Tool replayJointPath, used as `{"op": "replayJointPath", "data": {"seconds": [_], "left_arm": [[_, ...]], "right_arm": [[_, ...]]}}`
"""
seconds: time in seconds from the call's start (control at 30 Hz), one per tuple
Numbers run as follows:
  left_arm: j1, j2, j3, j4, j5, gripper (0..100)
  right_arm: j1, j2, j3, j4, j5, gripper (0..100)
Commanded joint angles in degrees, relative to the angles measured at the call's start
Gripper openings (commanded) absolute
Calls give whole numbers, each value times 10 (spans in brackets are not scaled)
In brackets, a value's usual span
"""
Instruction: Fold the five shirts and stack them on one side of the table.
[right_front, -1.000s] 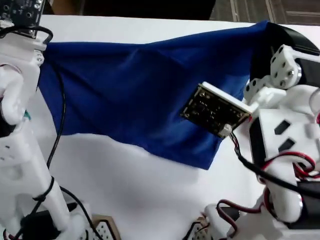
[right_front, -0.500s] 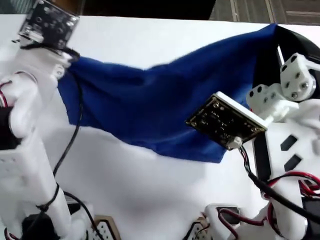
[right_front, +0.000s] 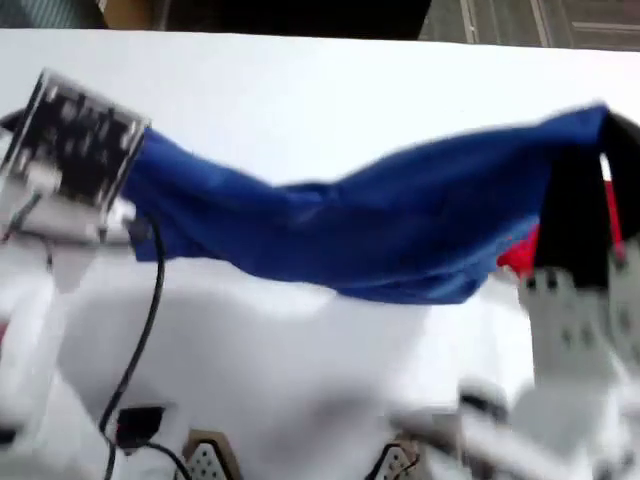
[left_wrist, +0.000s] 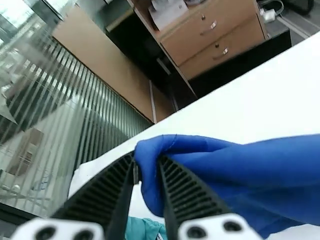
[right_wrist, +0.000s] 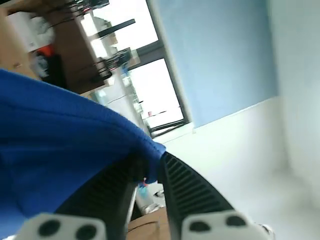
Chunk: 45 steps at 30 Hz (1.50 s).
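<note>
1. Where the left fingers (left_wrist: 112, 190) meet, they are clamped on a bunched corner of the blue shirt (left_wrist: 240, 170).
2. Right fingers (right_wrist: 187, 192) pinch another edge of it likewise.
3. Between both arms the shirt hangs stretched sideways across the middle of the white surface (right_front: 300, 90), sagging midway and apparently lifted clear of it.

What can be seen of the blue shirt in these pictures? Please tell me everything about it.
The blue shirt is plain deep blue, of soft, knit-looking fabric with no print visible. It is gathered into a long wrinkled band and hangs stretched above the white table, sagging in the middle. The left hand is shut on one bunched end and the right hand on the other. Whether its lower edge touches the table cannot be told.
</note>
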Motion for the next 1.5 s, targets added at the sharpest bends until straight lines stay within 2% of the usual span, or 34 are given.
{"op": "replayJointPath", "data": {"seconds": [0.0,0.17,0.43,0.67,0.8,0.97,1.23,1.47], "left_arm": [[1,-36,-20,18,-3,24],[-3,-62,-19,21,-3,24],[-50,-60,-11,16,-3,24],[-46,-11,85,-55,-3,24],[-20,31,158,-106,-3,24],[-12,103,223,-198,-6,24],[-11,273,231,-323,-7,24],[-11,375,230,-360,-7,24]], "right_arm": [[7,-43,-7,20,-4,20],[7,-78,-11,22,-4,20],[3,-68,14,15,-22,20],[2,16,113,-50,-46,21],[2,69,178,-87,-64,21],[2,130,253,-125,-63,21],[1,240,329,-221,-63,21],[4,348,326,-235,-65,21]]}}
